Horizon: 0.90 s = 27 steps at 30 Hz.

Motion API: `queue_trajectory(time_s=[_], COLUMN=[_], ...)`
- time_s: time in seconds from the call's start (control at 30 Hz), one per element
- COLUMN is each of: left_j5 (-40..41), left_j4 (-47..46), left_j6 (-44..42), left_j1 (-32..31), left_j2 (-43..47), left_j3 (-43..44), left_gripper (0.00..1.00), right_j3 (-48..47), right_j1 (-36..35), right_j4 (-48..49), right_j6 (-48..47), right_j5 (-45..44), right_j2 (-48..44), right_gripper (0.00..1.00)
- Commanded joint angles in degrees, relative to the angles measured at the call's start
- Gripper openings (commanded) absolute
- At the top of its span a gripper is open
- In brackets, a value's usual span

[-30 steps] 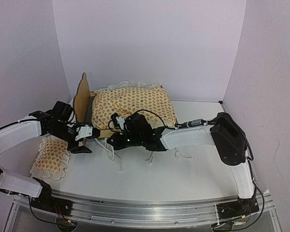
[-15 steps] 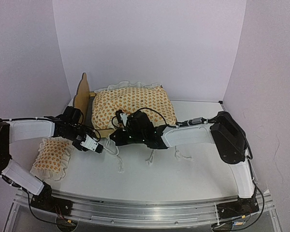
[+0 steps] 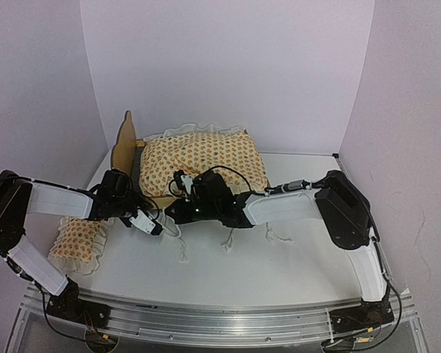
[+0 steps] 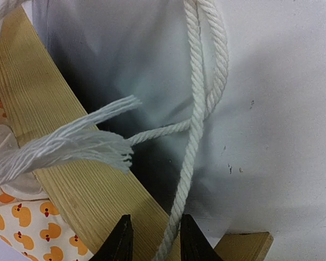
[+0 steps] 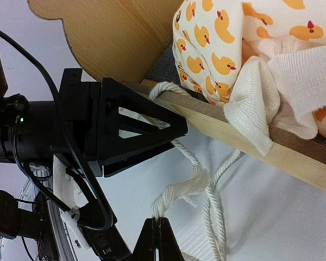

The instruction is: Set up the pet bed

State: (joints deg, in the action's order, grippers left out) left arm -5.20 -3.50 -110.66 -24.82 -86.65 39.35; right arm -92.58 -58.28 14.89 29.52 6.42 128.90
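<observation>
Slid further right and lower than a second ago: left gripper (image 3: 150, 223), now close to the near side rail. Hardly any change on the right side.

Big white table (image 3: 242, 257) under it all. On it, toward the back left, the pet bed (image 3: 122, 147), standing flat with its tall wavy headboard at the left end. Filled by the duck-print cushion (image 3: 206, 158), lying on top and puffing over the rails. Off to the left of the bed and apart from it, a small matching pillow (image 3: 77, 239), not yet on the bed.

Right gripper (image 5: 158, 227) pinched tight on the frayed end of one cushion string (image 5: 176, 197). Left gripper with fingers a little apart, a second string (image 4: 198, 98) running between them but not squeezed, by the look of it.

Step in hand, most likely: fastening the cushion to the rail with its strings. Next, probably: close the left fingers on that loose string, then cross the two ends and pull slowly. Needs care, being thin, floppy and easy to drop. Pillow after that.
</observation>
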Motion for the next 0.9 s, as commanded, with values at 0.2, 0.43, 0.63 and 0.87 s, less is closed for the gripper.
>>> queue_trajectory(time_s=[0.2,0.43,0.63,0.87], left_j5=[2.2,-4.4,-5.0,-6.0], left_j4=[-3.5,19.9,23.8,28.2], left_j6=[5.6,12.3,12.6,12.8], left_j1=[0.1,0.1,0.1,0.1], left_j2=[-0.2,7.4,9.7,10.8], left_j3=[3.3,9.2,8.3,8.6], left_gripper=[0.00,0.00,0.00,0.00], right_j3=[-3.0,-9.8,-16.9,-18.6], right_j1=[-0.3,0.1,0.5,1.2], right_j4=[2.6,2.5,2.1,2.2], right_j6=[-0.8,-3.1,-3.2,-4.7], right_j5=[1.4,2.3,3.1,-1.7], right_j2=[1.8,6.0,11.6,10.7], right_gripper=[0.00,0.00,0.00,0.00])
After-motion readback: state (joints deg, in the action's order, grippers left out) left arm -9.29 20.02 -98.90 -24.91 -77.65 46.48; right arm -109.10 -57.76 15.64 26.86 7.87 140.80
